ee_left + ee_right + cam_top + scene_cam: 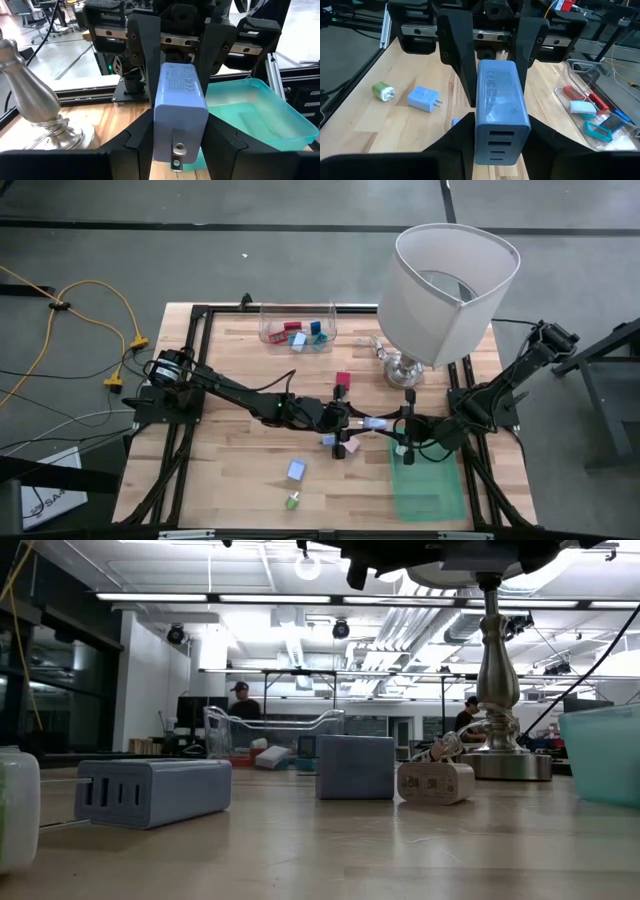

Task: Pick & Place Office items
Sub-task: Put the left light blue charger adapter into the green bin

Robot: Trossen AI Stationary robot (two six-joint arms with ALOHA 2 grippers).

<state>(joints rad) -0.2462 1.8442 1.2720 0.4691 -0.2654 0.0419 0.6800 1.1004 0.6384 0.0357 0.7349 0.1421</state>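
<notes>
A light-blue charger block [375,423] hangs above the table's middle, between my two grippers. My left gripper [352,423] comes from the left and my right gripper [398,425] from the right, and both are shut on the block. The block's pronged end [176,150] faces the left wrist. Its port end [500,145] faces the right wrist. Loose pieces lie on the wood: a red one [343,380], a pink one [351,447], a light-blue plug block [296,470] and a green one [293,501]. My left gripper pinches the charger's pronged end [165,135] between its two fingers [137,142], level, from the table's left, along the block. The block is lifted clear and lies level. My right gripper pinches the charger's port end [492,135] between its two fingers [457,135], level, from the table's right, along the block. The block bridges both grippers, clear of the table.
A clear bin [298,328] at the far edge holds red, blue and teal pieces. A teal tray [428,480] lies near the right front. A big white lamp [450,280] stands at the far right, with its metal base [403,368] close to the grippers.
</notes>
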